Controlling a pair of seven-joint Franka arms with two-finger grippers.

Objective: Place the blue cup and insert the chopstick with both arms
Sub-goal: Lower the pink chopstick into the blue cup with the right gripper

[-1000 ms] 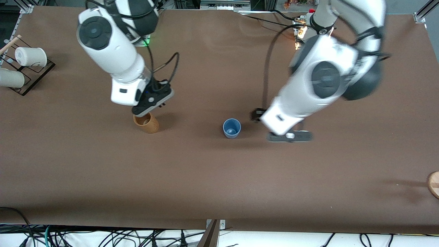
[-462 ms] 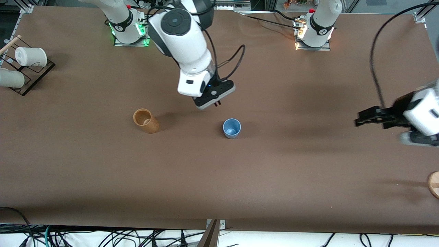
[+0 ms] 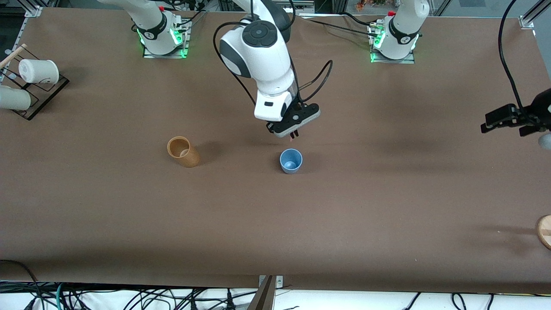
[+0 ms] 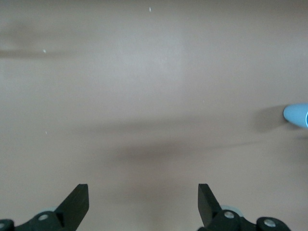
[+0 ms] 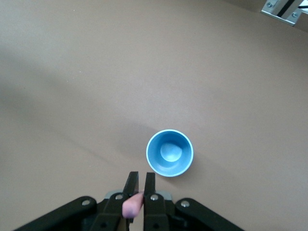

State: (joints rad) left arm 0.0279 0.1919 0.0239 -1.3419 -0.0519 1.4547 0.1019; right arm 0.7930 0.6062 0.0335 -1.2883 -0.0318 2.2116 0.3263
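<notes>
The blue cup (image 3: pixel 291 161) stands upright and empty in the middle of the table; it also shows in the right wrist view (image 5: pixel 169 152) and at the edge of the left wrist view (image 4: pixel 297 115). My right gripper (image 3: pixel 294 134) hangs in the air close to the cup, toward the robots' bases, shut on the chopstick (image 3: pixel 293 136), whose pink tip (image 5: pixel 133 205) sticks out between the fingers. My left gripper (image 3: pixel 501 122) is open and empty, up in the air over the left arm's end of the table; its fingertips (image 4: pixel 79 195) stand wide apart.
A tan-brown cup (image 3: pixel 183 151) stands toward the right arm's end of the table. A black rack with white cups (image 3: pixel 32 75) sits at that end's edge. A wooden disc (image 3: pixel 544 231) lies at the left arm's end, near the front camera.
My right gripper has moved with the chopstick from over the brown cup to beside the blue cup. My left arm has swung away from the blue cup toward its own end of the table.
</notes>
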